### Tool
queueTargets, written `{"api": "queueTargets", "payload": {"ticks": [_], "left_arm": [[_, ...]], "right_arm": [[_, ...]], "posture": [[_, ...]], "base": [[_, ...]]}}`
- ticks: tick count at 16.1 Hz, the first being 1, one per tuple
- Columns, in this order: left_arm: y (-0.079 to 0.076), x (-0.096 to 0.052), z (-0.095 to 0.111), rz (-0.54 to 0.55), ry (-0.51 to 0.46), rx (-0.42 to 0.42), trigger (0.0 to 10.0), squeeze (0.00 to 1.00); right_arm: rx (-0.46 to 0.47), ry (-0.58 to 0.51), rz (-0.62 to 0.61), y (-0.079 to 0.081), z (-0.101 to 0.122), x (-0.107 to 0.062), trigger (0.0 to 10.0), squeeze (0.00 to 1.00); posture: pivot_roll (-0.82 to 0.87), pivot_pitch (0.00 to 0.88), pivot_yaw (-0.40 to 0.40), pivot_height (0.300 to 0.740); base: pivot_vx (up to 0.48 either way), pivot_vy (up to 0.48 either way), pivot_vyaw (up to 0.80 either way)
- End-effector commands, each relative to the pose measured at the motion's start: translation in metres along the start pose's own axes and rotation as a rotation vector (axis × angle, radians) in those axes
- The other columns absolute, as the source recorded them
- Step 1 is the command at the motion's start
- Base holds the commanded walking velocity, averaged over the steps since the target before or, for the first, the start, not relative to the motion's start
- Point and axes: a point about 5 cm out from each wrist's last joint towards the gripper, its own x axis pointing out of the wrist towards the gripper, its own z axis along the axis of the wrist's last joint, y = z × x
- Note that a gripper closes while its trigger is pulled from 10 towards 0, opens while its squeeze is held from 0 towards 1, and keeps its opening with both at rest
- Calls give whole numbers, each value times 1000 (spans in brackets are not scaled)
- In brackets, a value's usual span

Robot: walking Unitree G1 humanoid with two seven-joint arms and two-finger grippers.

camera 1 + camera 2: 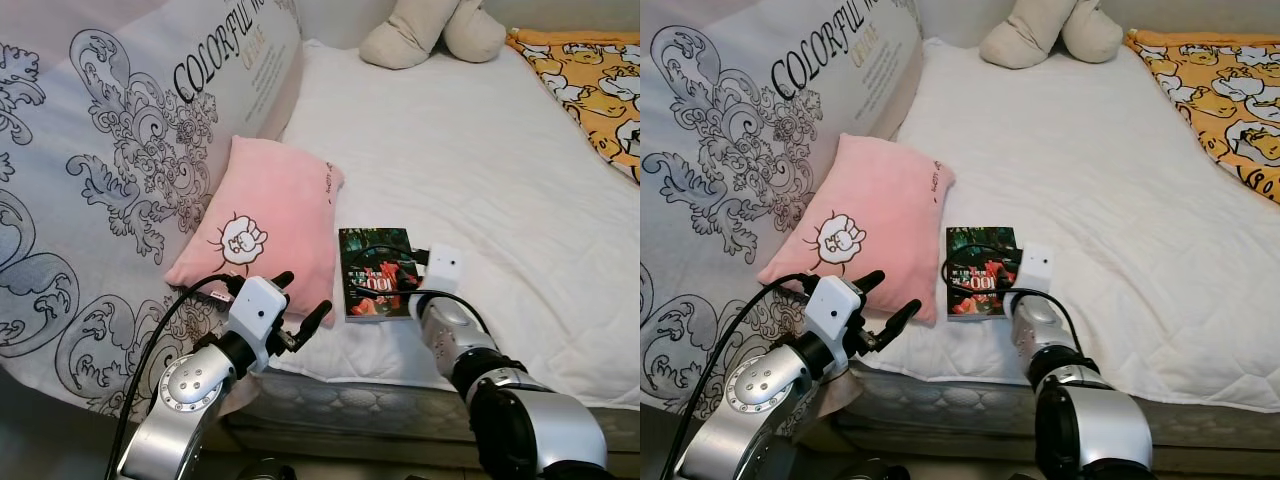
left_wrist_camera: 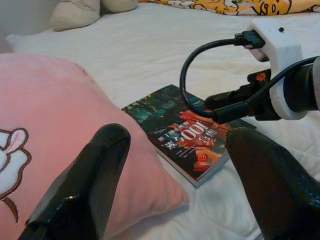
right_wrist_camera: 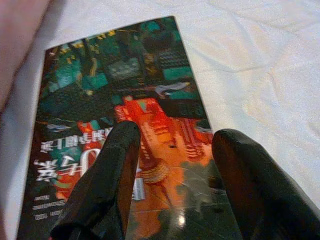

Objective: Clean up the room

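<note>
White bed (image 1: 480, 160) with a big patterned duvet (image 1: 110, 150) piled along its left side, an orange duck-print blanket (image 1: 590, 80) at the far right and a beige plush toy (image 1: 430, 30) at the far end; pink pillow (image 1: 265, 225) leans against the duvet near the front edge. Book (image 1: 372, 270) with a dark green and red cover lies flat on the sheet, just right of the pillow. Right gripper (image 3: 172, 175) sits over the book's near end, fingers spread apart, holding nothing; left gripper (image 1: 300, 300) hovers at the pillow's front corner, fingers parted, empty.
</note>
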Motion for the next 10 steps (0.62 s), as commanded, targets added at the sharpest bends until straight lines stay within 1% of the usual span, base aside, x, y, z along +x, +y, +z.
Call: {"api": "queueTargets", "payload": {"ticks": [1, 3, 4, 5, 6, 7, 8, 9, 10], "left_arm": [[5, 1, 0, 13, -2, -9, 10000, 0], [10, 2, 0, 66, -12, -37, 10000, 0], [15, 2, 0, 128, -13, -60, 10000, 0], [31, 0, -6, 329, -16, -181, 10000, 0], [38, -2, -10, 418, -21, -251, 10000, 0], [50, -13, -16, 621, -47, -326, 10000, 0], [50, -13, -16, 621, -47, -326, 10000, 0], [54, -22, -16, 704, -69, -301, 10000, 0], [52, -34, -14, 738, -94, -240, 10000, 0]], "right_arm": [[-19, -86, 18, 2, 13, 0, 10000, 1000], [-104, -249, 15, -6, 34, -3, 10000, 1000], [-149, -343, 22, -11, 45, -7, 10000, 1000], [-234, -486, 19, -21, 57, -21, 10000, 1000], [-273, -532, 11, -26, 59, -28, 10000, 1000], [-354, -577, 20, -37, 48, -49, 10000, 1000], [-354, -577, 20, -37, 48, -49, 10000, 1000], [-399, -563, 54, -40, 31, -64, 10000, 0], [-448, -555, 88, -44, 10, -85, 10000, 0]], "posture": [[13, 0, 63, 740], [0, 0, 62, 740], [-26, 0, 59, 740], [-49, 0, 56, 740], [-49, 0, 56, 740], [-76, 0, 41, 740], [-76, 0, 41, 740], [-79, 0, 36, 740], [-90, 0, 30, 740]], "base": [[0, 0, 0], [0, 0, 0], [0, 0, 0], [0, 0, 0], [0, 0, 0], [0, 0, 0], [0, 0, 0], [0, 0, 0], [0, 0, 0]]}}
